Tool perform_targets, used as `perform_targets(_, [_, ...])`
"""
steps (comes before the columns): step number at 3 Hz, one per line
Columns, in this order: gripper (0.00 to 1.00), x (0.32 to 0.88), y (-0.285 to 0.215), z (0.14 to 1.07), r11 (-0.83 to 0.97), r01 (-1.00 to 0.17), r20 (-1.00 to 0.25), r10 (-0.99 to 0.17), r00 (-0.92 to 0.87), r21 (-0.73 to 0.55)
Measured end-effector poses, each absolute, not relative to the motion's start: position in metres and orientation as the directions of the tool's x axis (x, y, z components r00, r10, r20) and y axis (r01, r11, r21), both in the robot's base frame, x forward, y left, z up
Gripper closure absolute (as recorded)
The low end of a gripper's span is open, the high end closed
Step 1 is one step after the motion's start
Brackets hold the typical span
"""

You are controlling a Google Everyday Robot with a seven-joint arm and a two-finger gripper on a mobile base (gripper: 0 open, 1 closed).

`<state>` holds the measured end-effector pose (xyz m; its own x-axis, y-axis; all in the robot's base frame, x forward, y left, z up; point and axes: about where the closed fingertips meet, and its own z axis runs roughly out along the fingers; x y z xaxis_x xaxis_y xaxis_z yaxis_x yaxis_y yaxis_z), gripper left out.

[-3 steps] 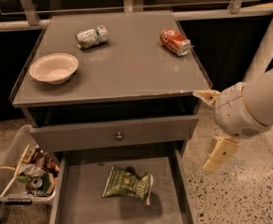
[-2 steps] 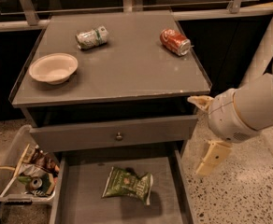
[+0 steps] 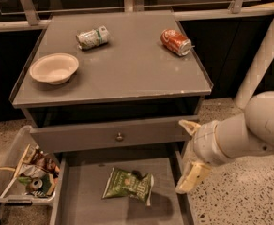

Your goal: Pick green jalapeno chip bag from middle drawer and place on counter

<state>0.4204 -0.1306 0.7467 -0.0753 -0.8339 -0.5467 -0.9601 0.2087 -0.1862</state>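
Camera view: the green jalapeno chip bag [image 3: 128,185] lies on the floor of the open middle drawer [image 3: 80,198], ungrasped. The gripper [image 3: 191,152] hangs at the drawer's right wall, fingers spread, empty. Grasp, lift and placement on the counter [image 3: 127,74] are not yet done.

Office kitchenette or lab mock-up: flat grey cabinet counter [image 3: 127,74], speckled terrazzo floor [image 3: 240,205], clear plastic snack bin [image 3: 4,165]. Pale two-finger gripper [image 3: 184,156] below the counter's front-right corner, fingers apart.
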Motion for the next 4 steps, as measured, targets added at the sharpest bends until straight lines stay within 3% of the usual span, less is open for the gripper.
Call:
perform_targets(2, [0.00, 0.432, -0.147, 0.646, 0.300, -0.928, -0.595, -0.796, -0.115, -0.222])
perform_targets(4, [0.00, 0.434, -0.146, 0.634, 0.308, -0.928, -0.604, -0.787, -0.126, -0.208])
